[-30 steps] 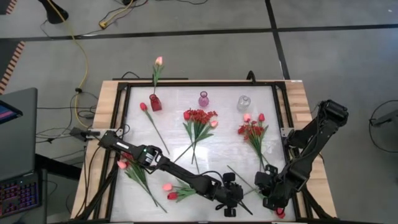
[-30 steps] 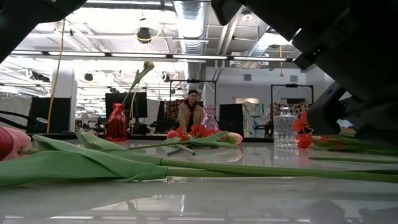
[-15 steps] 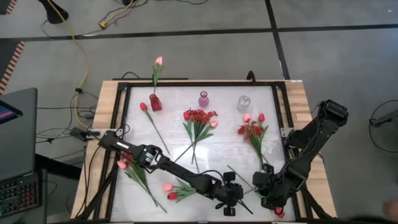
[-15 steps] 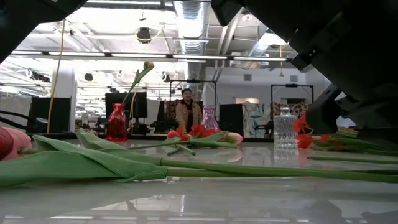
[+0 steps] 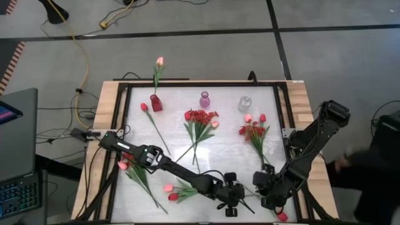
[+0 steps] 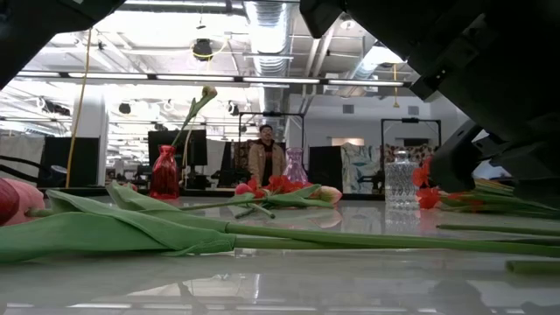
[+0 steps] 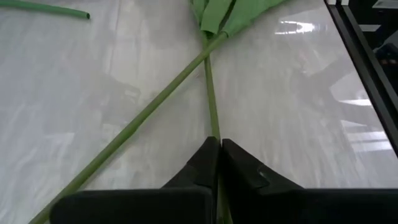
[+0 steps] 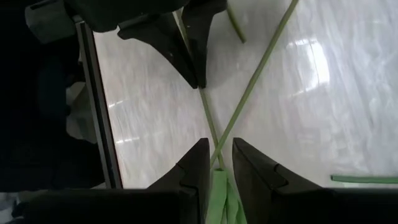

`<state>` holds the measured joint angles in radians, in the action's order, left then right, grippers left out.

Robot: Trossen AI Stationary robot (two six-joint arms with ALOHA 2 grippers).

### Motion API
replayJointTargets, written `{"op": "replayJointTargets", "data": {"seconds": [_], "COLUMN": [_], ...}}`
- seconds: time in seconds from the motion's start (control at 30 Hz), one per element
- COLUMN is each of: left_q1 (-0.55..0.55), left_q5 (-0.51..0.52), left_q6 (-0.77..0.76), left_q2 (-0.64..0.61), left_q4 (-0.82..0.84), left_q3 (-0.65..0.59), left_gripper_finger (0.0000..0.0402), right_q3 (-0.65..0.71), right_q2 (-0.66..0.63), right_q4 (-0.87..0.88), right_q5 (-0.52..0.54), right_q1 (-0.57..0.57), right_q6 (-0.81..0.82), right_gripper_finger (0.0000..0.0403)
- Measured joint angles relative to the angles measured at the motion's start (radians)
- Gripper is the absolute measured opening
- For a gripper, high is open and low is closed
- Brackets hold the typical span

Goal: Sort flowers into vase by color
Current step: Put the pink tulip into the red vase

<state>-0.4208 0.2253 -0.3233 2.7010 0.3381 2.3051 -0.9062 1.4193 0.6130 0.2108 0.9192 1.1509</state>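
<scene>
No writing or label can be read in any view.

The left gripper [image 7: 217, 144] sits low at the near edge of the table [image 5: 219, 147], and its fingers are pressed together on a thin green stem [image 7: 211, 106] that runs between the tips; a second stem [image 7: 143, 118] crosses it just ahead. The right gripper [image 8: 214, 155] is beside it, on the side away from the red vase [image 5: 156, 103], with its fingers a little apart around a green stem and folded leaf [image 8: 219, 193]. Its wrist view alone shows the left gripper's 2 fingers facing it across the crossed stems.

From the red vase, which holds 1 pale pink tulip [image 5: 159, 61], the pink vase [image 5: 204, 99] and clear vase [image 5: 245, 103] follow along the far edge. A red tulip [image 5: 144, 107] lies just beside the red vase. A spray of small red blossoms [image 5: 200, 117] lies in front of the pink vase, and another bunch [image 5: 253, 130] in front of the clear one. More tulips [image 5: 170, 190] lie nearer the front — pink and red mixed.

The low view shows what the high one cannot: the room behind the table, with a person [image 6: 265, 157] standing far back between the red and pink vases.
</scene>
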Motion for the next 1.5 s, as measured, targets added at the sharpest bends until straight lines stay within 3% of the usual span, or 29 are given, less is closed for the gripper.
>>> {"op": "replayJointTargets", "data": {"seconds": [0.4,1.07,1.5], "left_q1": [0.031,0.067,0.040], "left_q5": [0.012,-0.008,0.127], "left_q6": [0.005,0.042,0.122], "left_q2": [-0.019,-0.063,-0.178], "left_q4": [0.013,0.267,0.451], "left_q3": [0.050,0.048,0.048], "left_gripper_finger": [0.0000,0.0000,0.0000], "right_q3": [0.000,0.000,0.000], "right_q2": [0.000,0.000,0.000], "right_q4": [0.000,0.039,0.086], "right_q5": [-0.003,0.078,0.112], "right_q1": [0.001,-0.080,-0.092], "right_q6": [0.001,0.027,0.034], "right_gripper_finger": [0.0097,0.0097,0.0097]}}
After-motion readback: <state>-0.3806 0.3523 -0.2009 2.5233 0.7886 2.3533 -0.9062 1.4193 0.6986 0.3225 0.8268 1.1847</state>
